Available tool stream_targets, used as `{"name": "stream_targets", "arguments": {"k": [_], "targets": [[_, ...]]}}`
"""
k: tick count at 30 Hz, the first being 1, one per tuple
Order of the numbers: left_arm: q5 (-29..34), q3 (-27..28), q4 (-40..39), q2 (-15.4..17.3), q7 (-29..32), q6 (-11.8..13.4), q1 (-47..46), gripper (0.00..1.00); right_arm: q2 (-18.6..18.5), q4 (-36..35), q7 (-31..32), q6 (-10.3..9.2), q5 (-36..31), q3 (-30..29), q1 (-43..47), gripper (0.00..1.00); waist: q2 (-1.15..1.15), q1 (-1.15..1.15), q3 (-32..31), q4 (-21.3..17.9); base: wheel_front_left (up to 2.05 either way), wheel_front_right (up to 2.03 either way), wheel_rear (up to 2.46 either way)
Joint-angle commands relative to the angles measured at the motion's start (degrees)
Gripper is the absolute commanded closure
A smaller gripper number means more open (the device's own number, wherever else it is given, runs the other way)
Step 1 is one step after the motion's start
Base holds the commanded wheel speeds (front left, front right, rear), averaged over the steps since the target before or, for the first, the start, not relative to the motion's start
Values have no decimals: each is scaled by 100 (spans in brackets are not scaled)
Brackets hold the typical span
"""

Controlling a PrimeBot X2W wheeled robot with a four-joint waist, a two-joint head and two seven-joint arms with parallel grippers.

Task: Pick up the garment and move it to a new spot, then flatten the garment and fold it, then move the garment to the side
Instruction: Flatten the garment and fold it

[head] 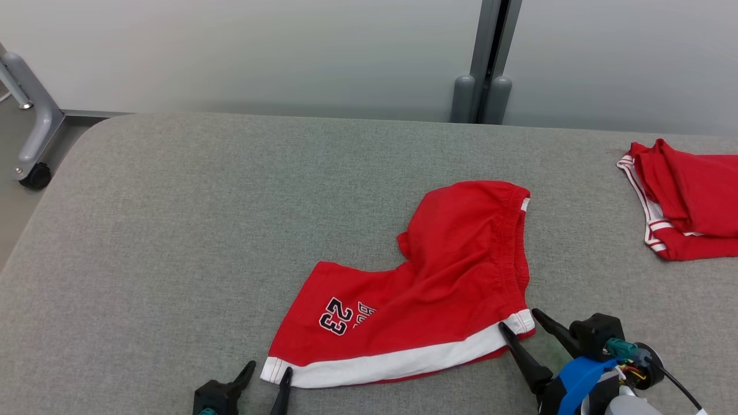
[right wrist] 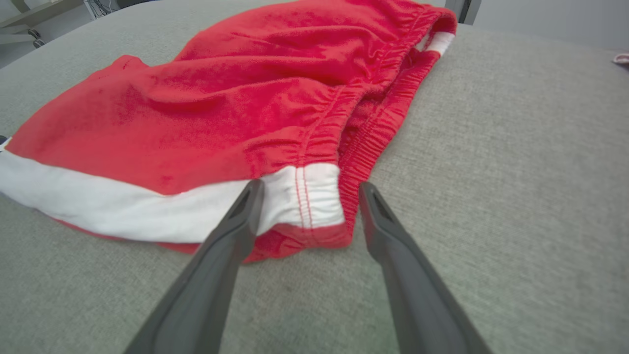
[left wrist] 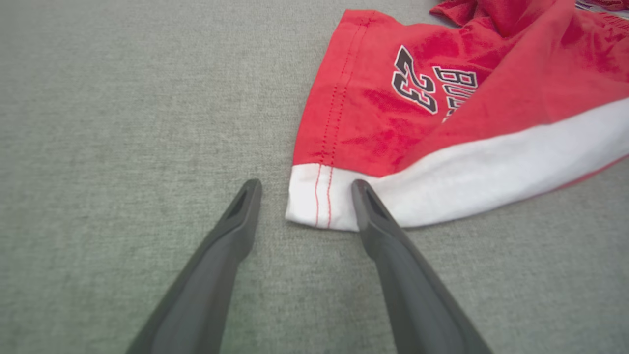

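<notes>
A pair of red shorts (head: pixel 438 276) with a white band and the number 23 lies partly folded on the grey padded table (head: pixel 173 230). My left gripper (head: pixel 268 370) stands open at the band's left corner (left wrist: pixel 317 196), its fingers either side of that corner. Open as well, my right gripper (head: pixel 522 320) straddles the band's right corner (right wrist: pixel 307 194) by the elastic waistband. Neither holds any cloth. In the right wrist view the shorts (right wrist: pixel 245 98) spread away up and to the left.
A second red garment (head: pixel 686 199) with white trim lies folded at the table's right edge. Behind the table stand a pale wall, a grey post (head: pixel 487 63) and a wheeled frame leg (head: pixel 31 132) at the far left.
</notes>
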Motion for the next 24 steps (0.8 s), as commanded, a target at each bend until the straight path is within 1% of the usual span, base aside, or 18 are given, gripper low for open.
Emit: {"name": "stream_targets", "arguments": {"k": [1,4,11,12,13,14,15,19,24], "targets": [[-53,-81,86,30,-21,-6,-116,0,-83,71,-53,0,76,80,-120,0,0,-1,15,14,0,0,0],[-94,-171,180,16,-16,-6,-194,0,-106,156,-87,0,149,192,-180,0,0,-1,21,26,0,0,0],[-190,-403,404,3,-6,-6,-346,0,-114,284,-147,0,39,316,-289,0,0,-1,-9,0,0,0,0],[-208,-459,489,2,-4,-6,-347,16,-97,307,-147,0,20,329,-307,4,0,-1,-17,-12,0,0,0],[-221,-519,571,3,7,-6,-364,55,-73,331,-148,0,4,341,-330,40,0,-1,-25,-22,0,0,0],[-248,-563,638,2,7,-6,-395,80,-42,355,-149,0,-26,349,-350,78,0,-1,-31,-29,0,0,0],[-247,-602,682,4,6,-6,-421,100,-21,384,-142,0,-43,362,-361,100,0,-1,-39,-34,0,0,0],[-269,-643,690,19,-1,-6,-544,100,1,381,-169,0,-112,325,-352,100,0,-1,-73,-35,0,0,0],[-227,-519,293,78,-11,48,-430,100,27,149,-215,0,-238,141,-133,100,0,-1,-141,-34,0,0,0]]}}
